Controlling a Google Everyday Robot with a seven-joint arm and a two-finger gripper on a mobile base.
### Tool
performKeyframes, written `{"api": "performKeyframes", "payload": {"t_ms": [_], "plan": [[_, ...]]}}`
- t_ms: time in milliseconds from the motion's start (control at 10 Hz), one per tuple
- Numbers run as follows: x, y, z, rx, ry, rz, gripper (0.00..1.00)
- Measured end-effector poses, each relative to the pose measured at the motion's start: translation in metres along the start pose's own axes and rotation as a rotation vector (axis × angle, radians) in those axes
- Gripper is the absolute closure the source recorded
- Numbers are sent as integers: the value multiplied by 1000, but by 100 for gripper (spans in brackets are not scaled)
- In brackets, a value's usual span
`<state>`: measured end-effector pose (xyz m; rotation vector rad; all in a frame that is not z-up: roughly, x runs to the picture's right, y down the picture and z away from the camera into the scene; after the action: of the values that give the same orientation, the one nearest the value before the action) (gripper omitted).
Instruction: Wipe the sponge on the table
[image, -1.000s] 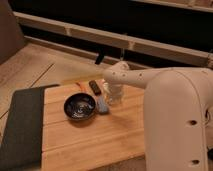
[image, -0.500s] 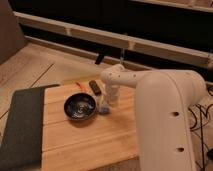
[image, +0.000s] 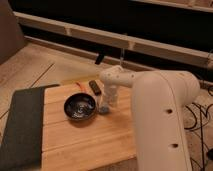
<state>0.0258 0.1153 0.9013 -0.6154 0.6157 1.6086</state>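
One dark grey mat (image: 22, 125) lies well to the left of the gripper claw (image: 106, 104), on the left end of the table (image: 85, 145). Just beside the claw on its left stands a black bowl (image: 80, 107), with a small dark bar (image: 94, 87) a little behind it. The claw points down over the table with its fingers spread wide and it grips nothing; the small grey-blue sponge (image: 103, 110) lies on the table right under the tips, whether touched I cannot tell, and the thick white arm (image: 160, 100) fills the space to the claw's right.
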Motion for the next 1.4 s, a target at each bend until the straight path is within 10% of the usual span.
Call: {"api": "performKeyframes", "payload": {"t_ms": [800, 1400], "plan": [[6, 11, 6, -16, 15, -45, 97], [20, 10, 4, -24, 32, -27, 100]]}}
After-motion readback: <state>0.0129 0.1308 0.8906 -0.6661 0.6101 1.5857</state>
